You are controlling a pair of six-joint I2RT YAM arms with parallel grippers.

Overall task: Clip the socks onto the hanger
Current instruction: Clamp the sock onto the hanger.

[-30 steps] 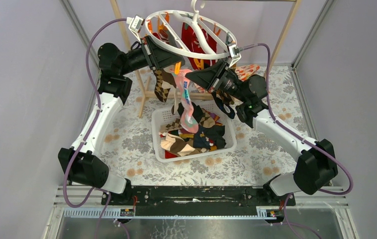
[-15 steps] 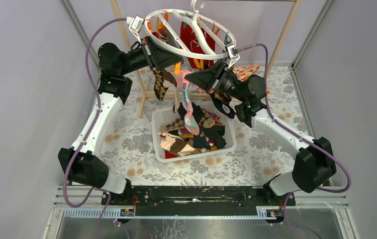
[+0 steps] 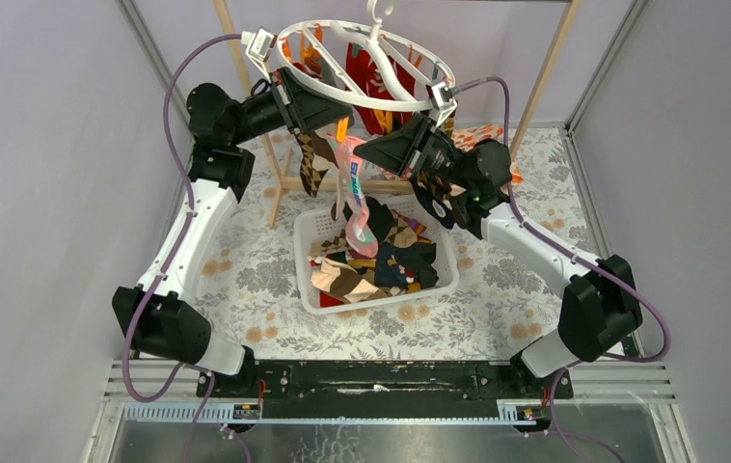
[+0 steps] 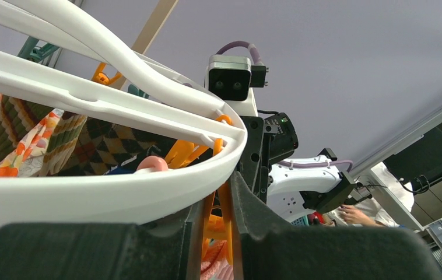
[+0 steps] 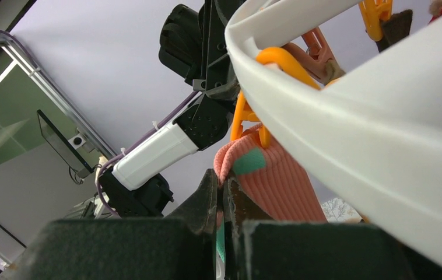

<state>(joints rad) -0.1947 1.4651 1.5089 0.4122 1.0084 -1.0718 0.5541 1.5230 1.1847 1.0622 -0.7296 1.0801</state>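
Left wrist view: the left end effector is clenching on an orange clip that is dangling from the hanger. The white ring of the hanger is curving directly above this end effector and is touching the top of its near finger. Beyond the fingertips, the camera and dark body of the other arm are facing back toward it.

In the right wrist view, the right end effector is grasping the pink sock. Its fingers are pressing nearly together, with a strip of teal and pink fabric showing in the narrow gap. The ribbed cuff is rising just past the fingertips to the foot of an orange clip under the ring, which is sweeping across above and to the right of the fingers.

From the top external view, the two end effectors are meeting tip to tip under the near rim of the hanger. The pink sock is trailing down from between them toward the white basket on the bench. A heap of socks is lying in that basket, well below both end effectors. An argyle sock is hanging just below the left end effector.
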